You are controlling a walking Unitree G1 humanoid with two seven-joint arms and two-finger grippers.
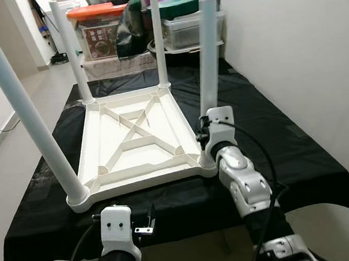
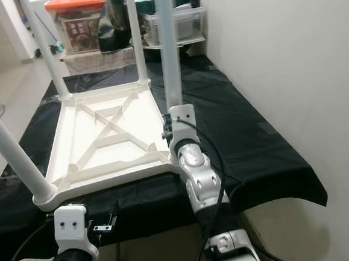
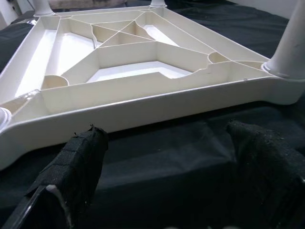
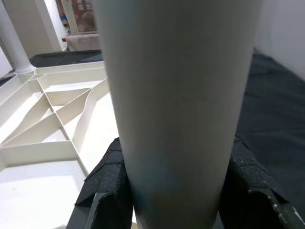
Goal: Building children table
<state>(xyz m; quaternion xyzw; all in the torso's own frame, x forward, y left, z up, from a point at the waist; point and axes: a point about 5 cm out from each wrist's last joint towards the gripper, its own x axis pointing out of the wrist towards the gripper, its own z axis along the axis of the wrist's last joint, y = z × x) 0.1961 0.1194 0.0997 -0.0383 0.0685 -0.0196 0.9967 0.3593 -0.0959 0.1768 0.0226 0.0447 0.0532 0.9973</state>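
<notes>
Right pincer [image 4: 174, 200]: you had it closed round the base of the near-right white plastic tube leg [image 1: 208, 61], its black fingers [image 4: 107, 183] pressed against both sides of the tube.
Left pincer [image 3: 162, 191]: it was spread wide and held nothing, hovering just before the near edge of the tabletop.
Task's thing: the white ribbed plastic children's tabletop [image 1: 140, 139] lay upside down on the desk with the black cloth [image 1: 271, 135], all four legs standing in its corner sockets.
Step in hand: lifting by that near-right leg to tip the table over, as I judged it.
Doing it well: you needed to keep a firm hold on the leg and lift to tip the table; a sideways pull could have slid the top on the cloth. Your free left pincer could have braced the near rim.
Right arm pose: it reached forward and up, wrist beside the corner socket.
Left arm pose: low, short of the desk edge.
</notes>
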